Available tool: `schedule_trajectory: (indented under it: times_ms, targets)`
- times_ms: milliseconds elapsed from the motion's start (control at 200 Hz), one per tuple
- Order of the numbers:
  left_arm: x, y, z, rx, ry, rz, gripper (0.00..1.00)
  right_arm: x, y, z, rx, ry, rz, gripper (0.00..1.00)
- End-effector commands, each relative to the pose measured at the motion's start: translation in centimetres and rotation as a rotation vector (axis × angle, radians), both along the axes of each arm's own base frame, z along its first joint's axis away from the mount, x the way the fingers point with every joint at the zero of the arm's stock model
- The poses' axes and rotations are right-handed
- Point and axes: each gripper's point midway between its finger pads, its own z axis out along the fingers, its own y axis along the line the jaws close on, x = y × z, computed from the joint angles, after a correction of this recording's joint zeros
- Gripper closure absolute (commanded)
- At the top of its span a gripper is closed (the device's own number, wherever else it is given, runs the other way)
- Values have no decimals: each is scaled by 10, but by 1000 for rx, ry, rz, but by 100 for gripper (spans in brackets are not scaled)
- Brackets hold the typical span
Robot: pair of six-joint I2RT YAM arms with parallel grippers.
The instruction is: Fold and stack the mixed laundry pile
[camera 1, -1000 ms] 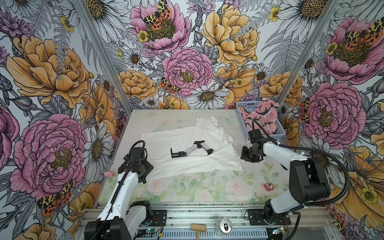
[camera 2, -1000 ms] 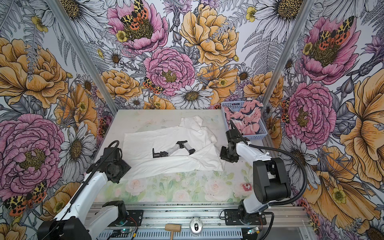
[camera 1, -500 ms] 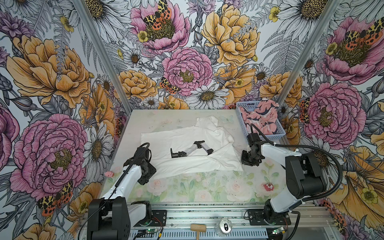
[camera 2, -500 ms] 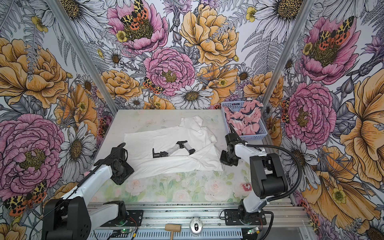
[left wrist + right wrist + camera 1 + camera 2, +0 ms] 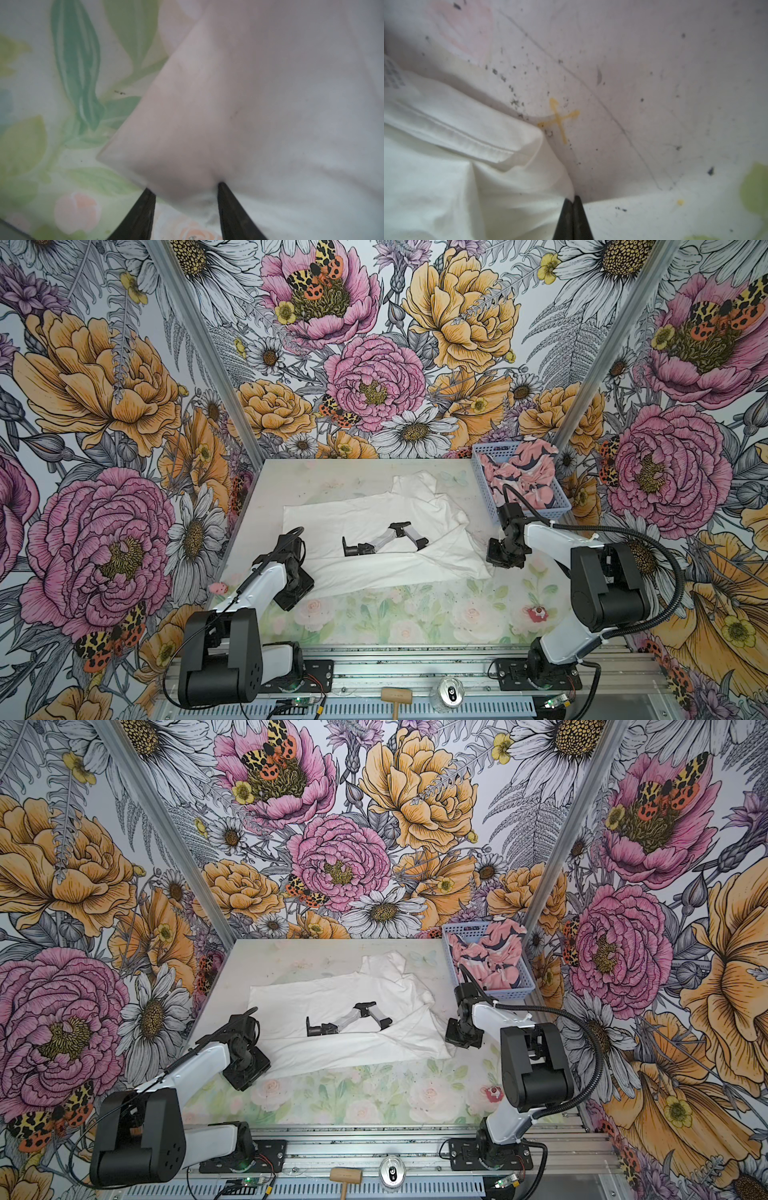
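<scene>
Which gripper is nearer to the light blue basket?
Right. The right gripper is at the white T-shirt's right edge, just in front of the basket. The left gripper is at the T-shirt's opposite front corner, much farther away.

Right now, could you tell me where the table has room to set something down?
Free: the front strip of the table between the white T-shirt and the front rail, and the far-left band behind it. Crowded: the shirt-covered middle and the basket's far-right corner.

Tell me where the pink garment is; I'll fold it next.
In both top views the pink garment lies in the blue basket at the table's far right corner, right of the white shirt.
</scene>
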Motion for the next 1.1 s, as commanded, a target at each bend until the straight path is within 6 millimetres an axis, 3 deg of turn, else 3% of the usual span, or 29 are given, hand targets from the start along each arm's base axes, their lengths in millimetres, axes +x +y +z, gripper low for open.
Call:
schedule_trajectory:
  times_ms: [0, 280, 440, 545, 630, 736, 936, 1096]
  targets:
    - [2, 2, -3, 9, 4, -14, 51, 3, -22, 0, -98, 17, 2, 100]
    - [3, -1, -4, 11, 7, -31, 52, 11, -16, 1, -64, 23, 19, 100]
    - [6, -4, 3, -1, -25, -32, 51, 13, -18, 31, -76, -34, 14, 75]
    - [9, -3, 9, 4, -53, -33, 50, 18, -15, 58, -104, -91, 27, 67]
    - [13, -2, 15, 13, -75, -33, 48, 22, -3, 68, -69, -118, 39, 64]
    - [22, 2, 25, 33, -108, -26, 48, 36, 6, 64, -41, -139, 56, 62]
    - [53, 6, 51, 64, -177, -52, 47, 88, 32, 50, 65, -201, 126, 59]
    - [73, 7, 63, 78, -199, -80, 48, 98, 50, 33, 112, -168, 183, 60]
